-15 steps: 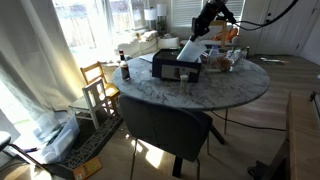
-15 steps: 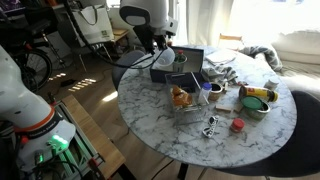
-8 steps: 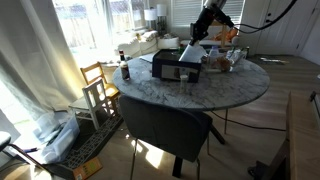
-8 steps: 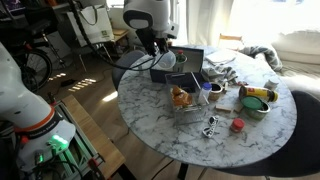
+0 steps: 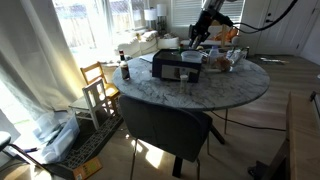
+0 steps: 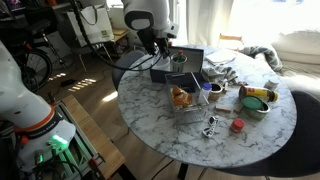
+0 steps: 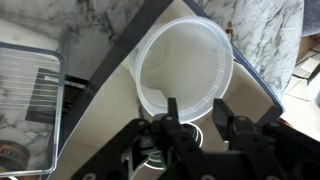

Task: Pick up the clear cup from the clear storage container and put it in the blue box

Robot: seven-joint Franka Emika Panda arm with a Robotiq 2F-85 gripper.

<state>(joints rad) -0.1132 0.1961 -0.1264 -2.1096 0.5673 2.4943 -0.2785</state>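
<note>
The clear cup (image 7: pixel 185 65) stands upright inside the blue box (image 7: pixel 122 62), mouth towards the wrist camera. It shows in both exterior views (image 5: pixel 187 58) (image 6: pixel 178 62), inside the dark box (image 5: pixel 170 70) (image 6: pixel 194 54). My gripper (image 7: pixel 196 112) hovers just above the cup's near rim with its fingers apart, holding nothing; it hangs over the box in both exterior views (image 5: pixel 196 38) (image 6: pixel 160 46). The clear storage container (image 6: pixel 184 100) stands beside the box with something orange in it, and its edge shows in the wrist view (image 7: pixel 25 85).
The round marble table (image 6: pixel 240 140) also carries a small dark bottle (image 5: pixel 125 71), a green-and-yellow tin (image 6: pixel 256 97), a red lid (image 6: pixel 238 125) and crumpled wrappers (image 6: pixel 218 72). A dark chair (image 5: pixel 165 125) and a wooden chair (image 5: pixel 97 85) stand near the table.
The gripper has lowered the tilted cup into the blue box and opened; the cup now rests in the box, free of the fingers.
</note>
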